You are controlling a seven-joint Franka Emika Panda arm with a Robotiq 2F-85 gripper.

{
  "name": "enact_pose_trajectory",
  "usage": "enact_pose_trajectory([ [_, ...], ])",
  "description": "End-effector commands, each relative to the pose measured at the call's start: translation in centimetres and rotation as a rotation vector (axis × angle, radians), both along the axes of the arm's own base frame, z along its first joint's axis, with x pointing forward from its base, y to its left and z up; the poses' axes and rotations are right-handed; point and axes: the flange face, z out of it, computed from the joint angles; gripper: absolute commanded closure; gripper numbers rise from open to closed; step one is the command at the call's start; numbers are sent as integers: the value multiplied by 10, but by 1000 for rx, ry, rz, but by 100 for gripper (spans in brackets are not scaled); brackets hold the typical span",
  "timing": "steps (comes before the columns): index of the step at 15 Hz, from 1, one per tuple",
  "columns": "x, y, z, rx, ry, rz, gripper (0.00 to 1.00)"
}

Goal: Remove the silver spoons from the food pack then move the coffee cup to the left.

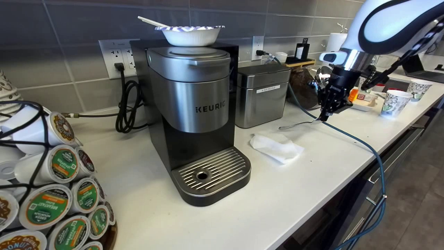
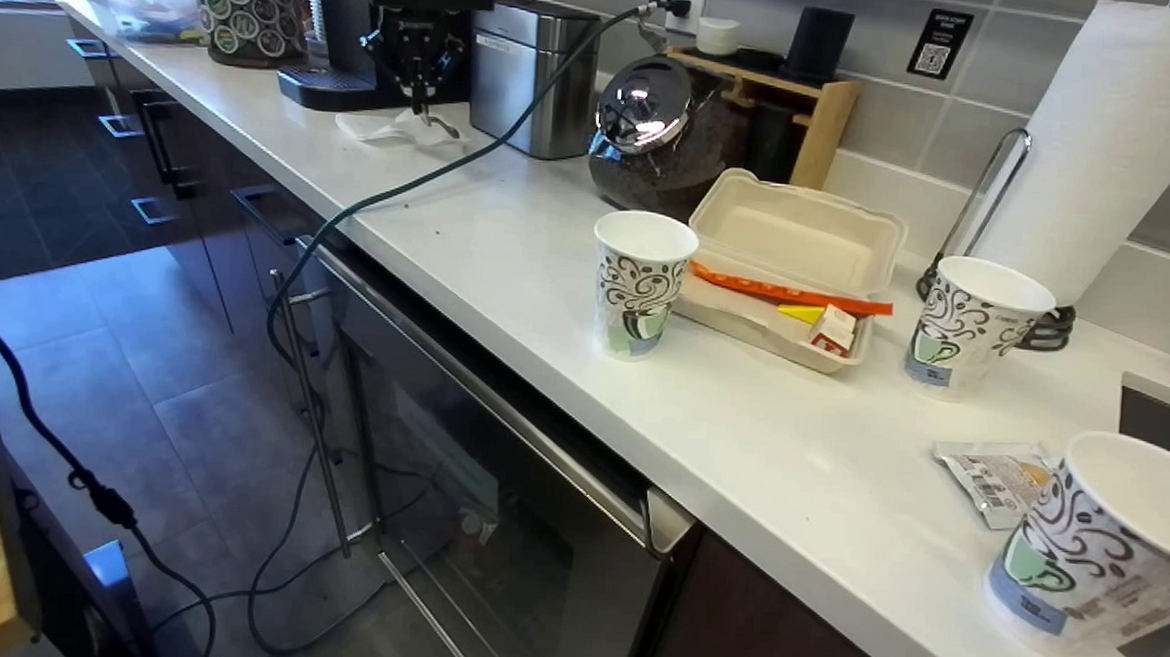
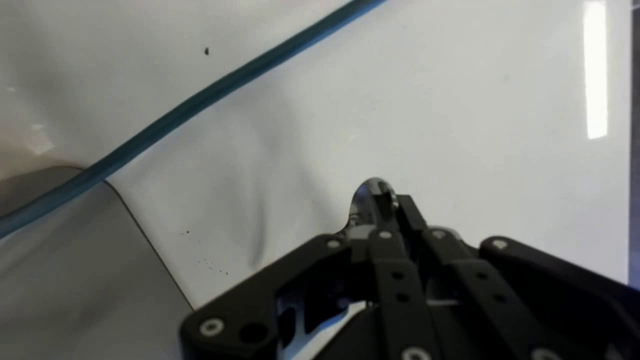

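Note:
My gripper [image 1: 324, 118] is low over the counter, right of the coffee machine, and shut on one silver spoon [image 1: 299, 124]. In the wrist view the spoon's shiny bowl [image 3: 361, 204] shows at the fingertips [image 3: 397, 205]; the fingers hide part of it. The handle slants down toward the counter; I cannot tell if it touches. No other silver spoon shows. The food pack [image 2: 800, 242] is an open beige tray with orange and yellow items and a small white-red packet. A patterned paper coffee cup [image 2: 637, 291] stands beside it, also visible in an exterior view [image 1: 395, 103].
A crumpled napkin [image 1: 276, 145] lies near the coffee machine [image 1: 194, 100]. A steel box [image 1: 265, 97] stands behind. A blue cable [image 1: 350, 133] crosses the counter by the gripper. More cups [image 2: 976, 324], a paper towel roll [image 2: 1105, 146] and the counter's front edge show.

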Motion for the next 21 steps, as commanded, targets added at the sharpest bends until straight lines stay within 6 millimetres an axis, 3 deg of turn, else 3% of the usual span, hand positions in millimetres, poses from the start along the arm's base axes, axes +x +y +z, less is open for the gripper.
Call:
enact_pose_trajectory([
  [1, 43, -5, -19, -82, -9, 114, 98],
  [4, 55, -8, -26, -64, 2, 197, 97],
  [5, 55, -8, -27, -41, 7, 230, 69],
  [7, 52, -10, -31, -6, 29, 282, 64],
  [9, 44, -13, -28, 10, 39, 306, 48],
  [12, 20, -18, -2, -41, 3, 292, 26],
  [15, -11, -28, 35, -52, -57, 100, 4],
  [19, -56, -42, 69, -49, -51, -130, 0],
  [21, -74, -50, 75, -55, -51, -242, 0],
])
